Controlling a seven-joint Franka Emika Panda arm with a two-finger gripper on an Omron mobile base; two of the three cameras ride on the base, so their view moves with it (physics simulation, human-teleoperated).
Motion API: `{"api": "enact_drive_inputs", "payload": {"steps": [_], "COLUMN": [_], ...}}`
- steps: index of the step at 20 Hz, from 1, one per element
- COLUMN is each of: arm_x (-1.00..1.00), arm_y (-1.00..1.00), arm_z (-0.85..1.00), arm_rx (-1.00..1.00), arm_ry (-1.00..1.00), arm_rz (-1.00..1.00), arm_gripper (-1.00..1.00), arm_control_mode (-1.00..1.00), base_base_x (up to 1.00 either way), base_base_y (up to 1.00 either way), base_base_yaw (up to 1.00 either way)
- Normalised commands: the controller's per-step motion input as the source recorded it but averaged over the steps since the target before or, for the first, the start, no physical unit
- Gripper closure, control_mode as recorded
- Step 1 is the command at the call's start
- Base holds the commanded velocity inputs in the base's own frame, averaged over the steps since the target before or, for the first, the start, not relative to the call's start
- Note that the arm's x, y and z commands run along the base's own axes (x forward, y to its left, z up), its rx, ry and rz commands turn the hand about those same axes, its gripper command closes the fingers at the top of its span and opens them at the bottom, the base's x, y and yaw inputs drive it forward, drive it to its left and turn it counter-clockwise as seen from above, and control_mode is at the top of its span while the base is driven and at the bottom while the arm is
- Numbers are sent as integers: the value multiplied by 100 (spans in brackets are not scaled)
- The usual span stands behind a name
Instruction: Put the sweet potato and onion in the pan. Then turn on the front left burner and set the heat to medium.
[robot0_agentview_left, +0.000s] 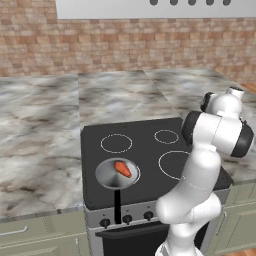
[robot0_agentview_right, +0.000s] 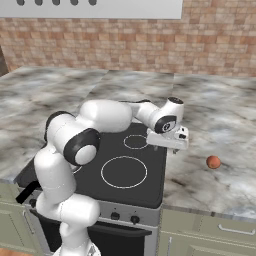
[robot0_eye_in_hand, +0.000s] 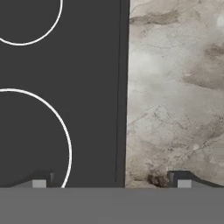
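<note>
Closest beneath my hand lies the right edge of the flat black glass stovetop (robot0_eye_in_hand: 65, 87), meeting the marbled grey stone counter (robot0_eye_in_hand: 175, 87), and my end effector (robot0_agentview_right: 175, 145) hangs over that seam with its jaws spread wide and nothing between them. One elongated orange-red sweet potato (robot0_agentview_left: 122, 169) already lies in the one small shiny silver pan (robot0_agentview_left: 106, 176), which sits on the front left burner. One round reddish-brown onion (robot0_agentview_right: 213, 162) rests on the counter, well to the right of my hand. I count four white-ringed burners and at least five dark knobs (robot0_agentview_left: 127, 219). The risk I see: the onion is round, so an off-centre pinch could roll it away.
</note>
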Motion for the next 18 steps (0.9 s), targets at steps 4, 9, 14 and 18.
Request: {"api": "enact_drive_inputs", "payload": {"steps": [4,9,14,18], "arm_x": [26,30,36,22], "arm_y": [-34,-28,-16,-14], "arm_z": [-1,0,0,0], "arm_rx": [0,0,0,-1], "arm_ry": [-11,-5,-2,0], "arm_rz": [0,0,0,-2], "arm_gripper": [-100,-100,-100,-100], "arm_control_mode": [-100,-100,-100,-100], "base_base_x": [0,0,0,0], "base_base_y": [0,0,0,0], "base_base_yaw": [0,0,0,0]}}
